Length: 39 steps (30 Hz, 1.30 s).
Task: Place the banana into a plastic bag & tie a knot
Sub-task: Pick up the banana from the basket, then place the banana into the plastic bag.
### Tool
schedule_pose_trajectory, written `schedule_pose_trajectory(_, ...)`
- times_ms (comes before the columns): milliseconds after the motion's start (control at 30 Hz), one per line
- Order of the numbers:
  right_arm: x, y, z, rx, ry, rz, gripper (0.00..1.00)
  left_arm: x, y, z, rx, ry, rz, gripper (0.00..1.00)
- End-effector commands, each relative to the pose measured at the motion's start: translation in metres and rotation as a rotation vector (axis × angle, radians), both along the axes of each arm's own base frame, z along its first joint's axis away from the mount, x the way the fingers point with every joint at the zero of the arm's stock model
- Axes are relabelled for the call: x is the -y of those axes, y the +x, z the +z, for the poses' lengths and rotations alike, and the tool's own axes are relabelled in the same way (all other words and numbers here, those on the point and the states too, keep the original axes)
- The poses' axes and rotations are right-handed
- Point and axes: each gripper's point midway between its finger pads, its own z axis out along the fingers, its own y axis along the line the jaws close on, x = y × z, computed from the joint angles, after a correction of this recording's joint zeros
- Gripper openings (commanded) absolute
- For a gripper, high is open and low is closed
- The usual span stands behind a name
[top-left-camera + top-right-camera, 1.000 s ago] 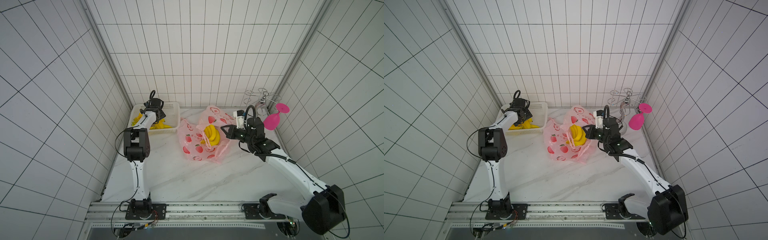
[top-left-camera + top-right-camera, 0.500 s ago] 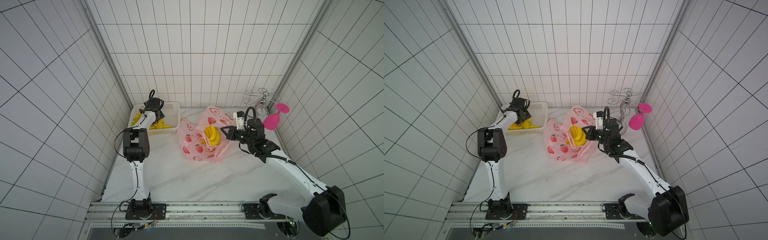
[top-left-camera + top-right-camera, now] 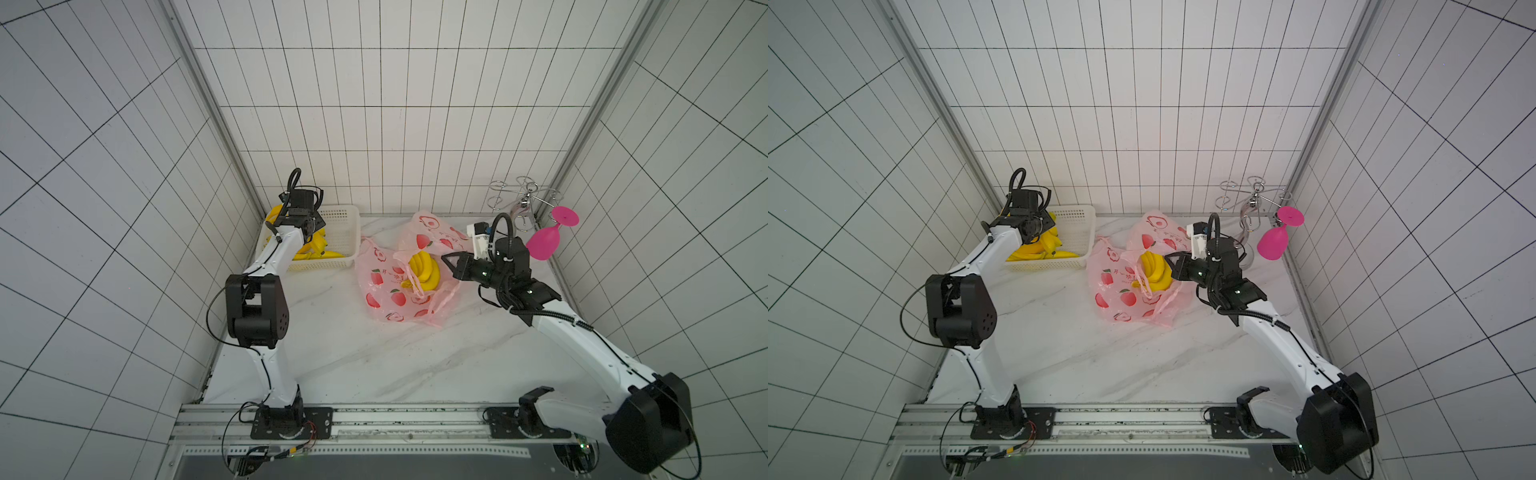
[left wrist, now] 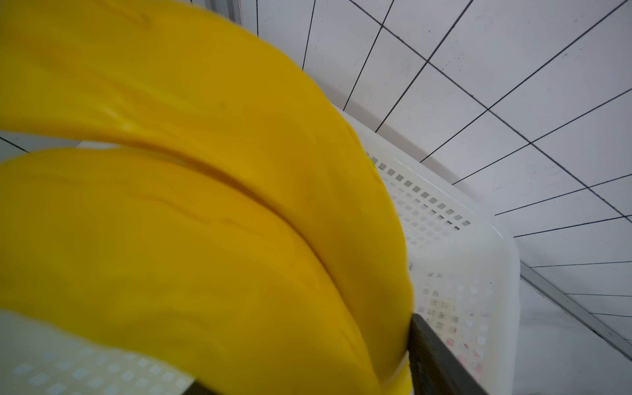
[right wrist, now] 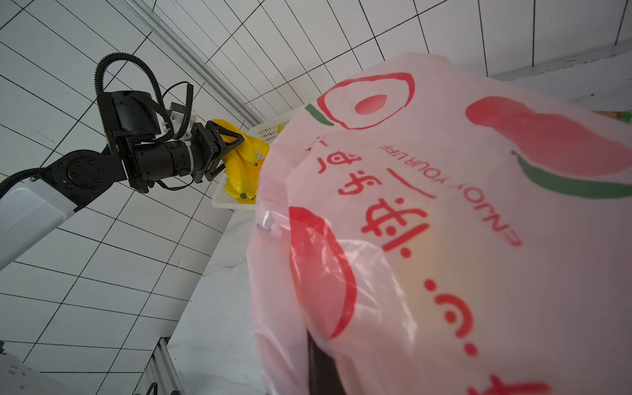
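Two bunches: one banana bunch (image 3: 426, 270) sits inside the plastic bag (image 3: 384, 286), right gripper (image 3: 445, 259) pinched on that bag's rim. Left gripper (image 5: 233, 152) clamps a second bunch (image 4: 205, 205) in the basket (image 3: 345, 232), well apart from the bag. I expect slippage on lift: smooth curved skin, shallow bite.

White perforated basket (image 3: 345, 212) at back corner, pink goblet (image 3: 543, 244) beside wire rack (image 3: 524, 194)
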Motion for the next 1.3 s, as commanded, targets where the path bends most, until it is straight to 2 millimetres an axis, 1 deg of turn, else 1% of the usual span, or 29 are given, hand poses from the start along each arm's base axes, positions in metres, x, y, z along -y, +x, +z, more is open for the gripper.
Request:
schedule_pose_trajectory(0,0.007,-0.001,0.003,0.02,-0.005,-0.018,0.0,0.012,-0.003,0.022,0.059,-0.035,-0.035,0.48)
schedule_pose_trajectory(67,0.007,0.0,0.005,0.023,-0.009,-0.024,0.0,0.023,-0.011,0.031,0.077,-0.067,-0.077,0.46)
schedule_pose_trajectory(133,0.009,0.002,0.009,0.031,-0.012,-0.034,0.0,0.038,-0.022,0.048,0.111,-0.089,-0.12,0.46)
schedule_pose_trajectory(167,0.01,0.003,0.011,0.033,-0.014,-0.039,0.0,0.048,-0.03,0.058,0.136,-0.106,-0.152,0.45)
schedule_pose_trajectory(200,0.011,0.005,0.013,0.035,-0.014,-0.043,0.0,0.06,-0.039,0.069,0.164,-0.124,-0.19,0.44)
schedule_pose_trajectory(233,0.012,0.007,0.016,0.039,-0.012,-0.046,0.0,0.07,-0.048,0.075,0.178,-0.134,-0.218,0.44)
schedule_pose_trajectory(333,0.014,0.012,0.023,0.049,-0.014,-0.054,0.0,0.104,-0.083,0.101,0.252,-0.164,-0.321,0.43)
schedule_pose_trajectory(400,0.014,0.015,0.027,0.055,-0.018,-0.057,0.0,0.133,-0.11,0.112,0.304,-0.207,-0.402,0.42)
schedule_pose_trajectory(467,0.012,0.017,0.03,0.055,-0.02,-0.053,0.0,0.166,-0.136,0.124,0.364,-0.227,-0.501,0.42)
schedule_pose_trajectory(533,0.011,0.019,0.035,0.059,-0.017,-0.048,0.0,0.207,-0.163,0.13,0.413,-0.247,-0.623,0.42)
schedule_pose_trajectory(600,0.01,0.021,0.041,0.07,-0.018,-0.046,0.0,0.247,-0.191,0.132,0.436,-0.275,-0.758,0.41)
schedule_pose_trajectory(633,0.01,0.021,0.044,0.073,-0.023,-0.046,0.0,0.266,-0.207,0.133,0.444,-0.273,-0.829,0.41)
schedule_pose_trajectory(733,0.011,0.023,0.054,0.095,-0.034,-0.054,0.0,0.301,-0.245,0.129,0.461,-0.261,-0.979,0.4)
schedule_pose_trajectory(800,0.011,0.024,0.057,0.101,-0.039,-0.054,0.0,0.317,-0.268,0.124,0.477,-0.239,-1.08,0.4)
schedule_pose_trajectory(833,0.01,0.024,0.059,0.103,-0.039,-0.047,0.0,0.324,-0.277,0.116,0.475,-0.224,-1.132,0.4)
schedule_pose_trajectory(933,0.008,0.025,0.062,0.111,-0.038,-0.036,0.0,0.337,-0.293,0.094,0.451,-0.16,-1.242,0.4)
schedule_pose_trajectory(1033,0.006,0.023,0.066,0.124,-0.037,-0.019,0.0,0.345,-0.294,0.073,0.42,-0.119,-1.3,0.4)
schedule_pose_trajectory(1133,0.005,0.02,0.068,0.133,-0.041,0.0,0.0,0.357,-0.287,0.053,0.372,-0.074,-1.343,0.39)
schedule_pose_trajectory(1200,0.005,0.017,0.069,0.135,-0.042,0.007,0.0,0.365,-0.283,0.044,0.333,-0.062,-1.364,0.39)
schedule_pose_trajectory(1267,0.005,0.016,0.07,0.14,-0.044,0.006,0.0,0.375,-0.284,0.039,0.314,-0.07,-1.41,0.38)
